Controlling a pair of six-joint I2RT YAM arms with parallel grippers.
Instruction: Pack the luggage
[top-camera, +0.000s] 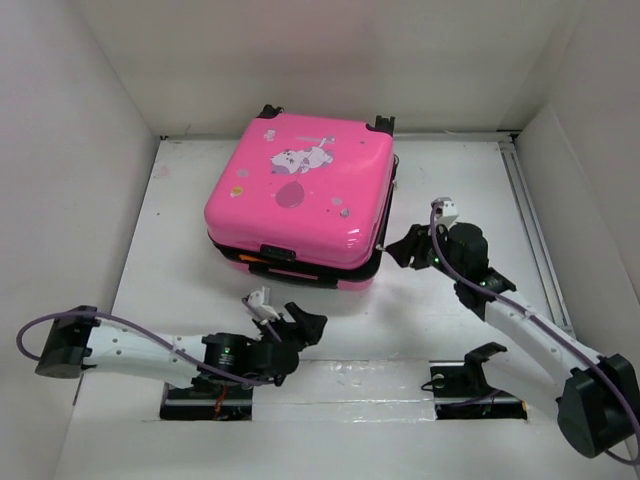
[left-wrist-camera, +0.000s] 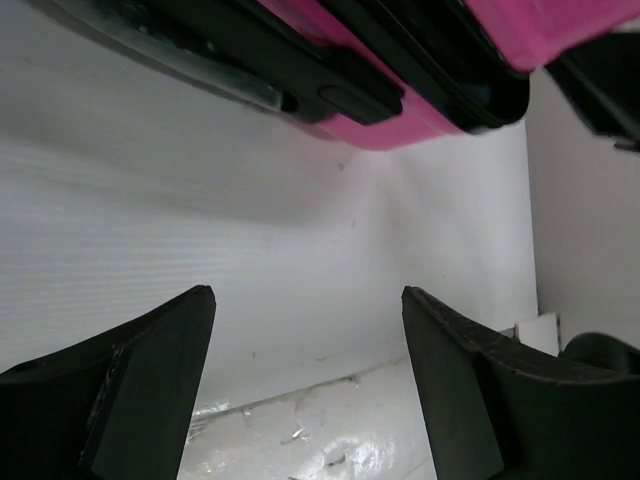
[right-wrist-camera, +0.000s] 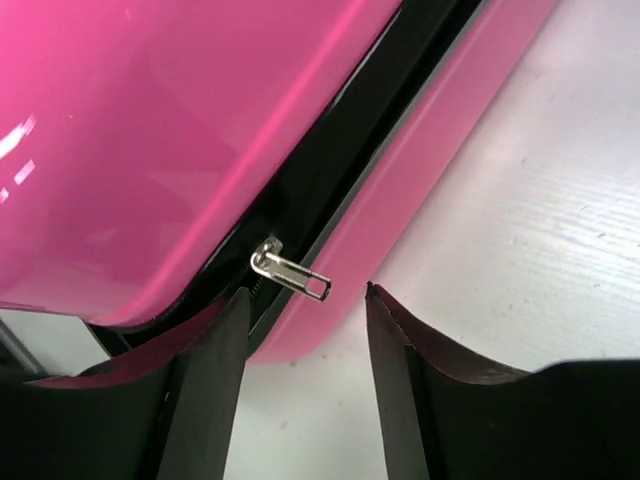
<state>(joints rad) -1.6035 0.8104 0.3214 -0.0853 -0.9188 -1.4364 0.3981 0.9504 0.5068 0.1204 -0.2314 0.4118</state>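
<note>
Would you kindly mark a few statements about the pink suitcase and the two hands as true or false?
1. The hot-pink hard-shell suitcase lies flat on the white table, lid down. True.
2. The left hand is shut on the suitcase's handle. False: it is open, empty and clear of the suitcase.
3. A small silver metal zipper pull sits just ahead of the open right hand. True.
4. The right hand is at the suitcase's far edge. False: it is at the right side.
</note>
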